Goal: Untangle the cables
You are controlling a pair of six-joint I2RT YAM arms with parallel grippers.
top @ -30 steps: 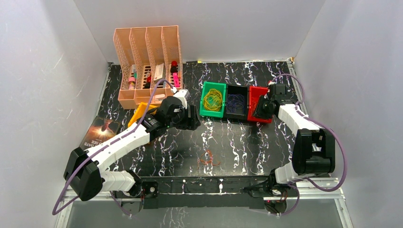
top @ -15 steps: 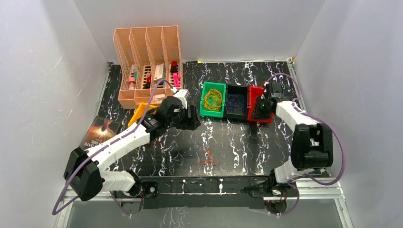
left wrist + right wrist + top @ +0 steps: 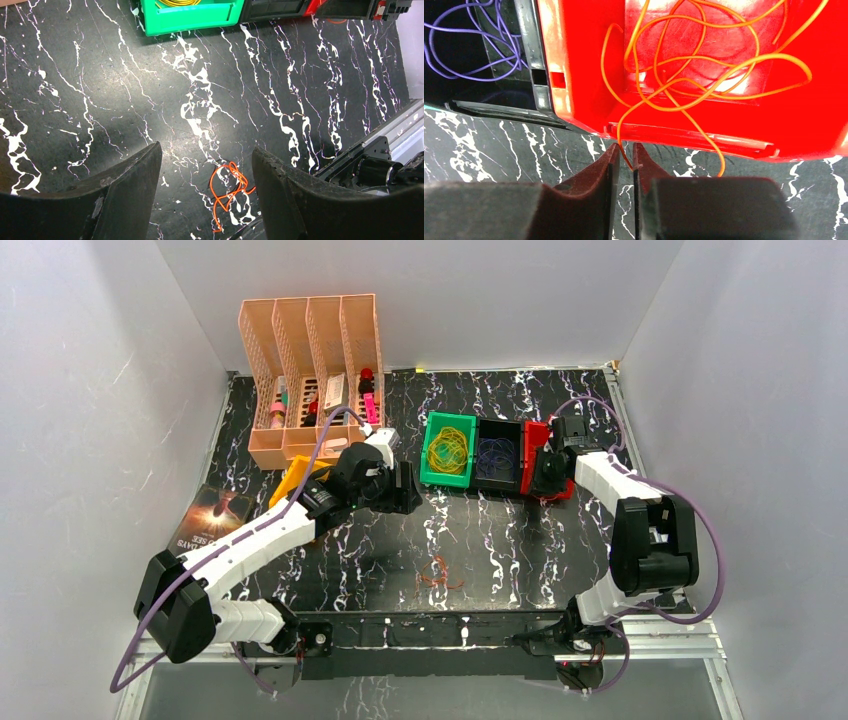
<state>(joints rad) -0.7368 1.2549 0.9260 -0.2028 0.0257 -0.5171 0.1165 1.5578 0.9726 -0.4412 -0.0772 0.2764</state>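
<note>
Most of the cables look sorted already: yellow loops in the green bin, purple ones in the black bin, orange wire in the red bin. Right gripper is nearly closed, pinching 1 orange strand at the bin's lip. Left gripper hangs wide and empty over 1 last orange tangle on the table, so I'd guess that's what's left.

The top camera looks down on the whole table from behind the arms. The left wrist camera looks obliquely across it; the right one sits very close to the red bin (all three views share this bin).
</note>
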